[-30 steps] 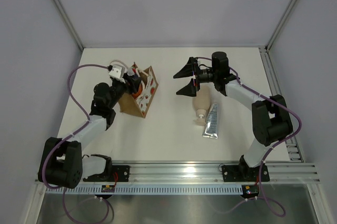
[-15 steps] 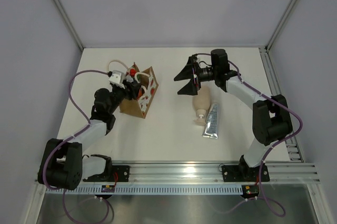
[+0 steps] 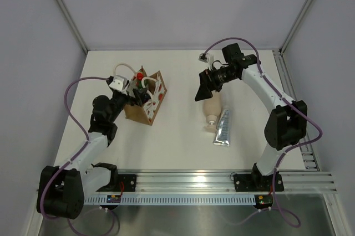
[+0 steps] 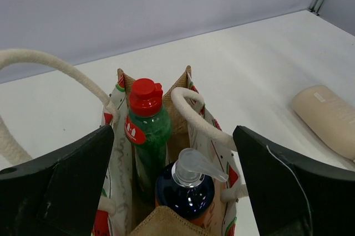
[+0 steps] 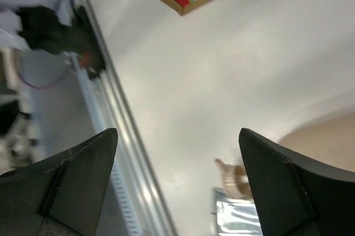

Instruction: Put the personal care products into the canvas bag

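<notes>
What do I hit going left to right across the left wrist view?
green bottle → pump bottle, both standing in the bag → beige bottle, lying on the table.

text: none legible | green bottle (image 4: 148, 132): red label (image 4: 133, 133) bears white marks, too blurred to read (letters or a logo, cannot tell) | beige bottle (image 4: 327, 115): small pale patch, unreadable | canvas bag (image 4: 215, 137): watermelon prints only
</notes>
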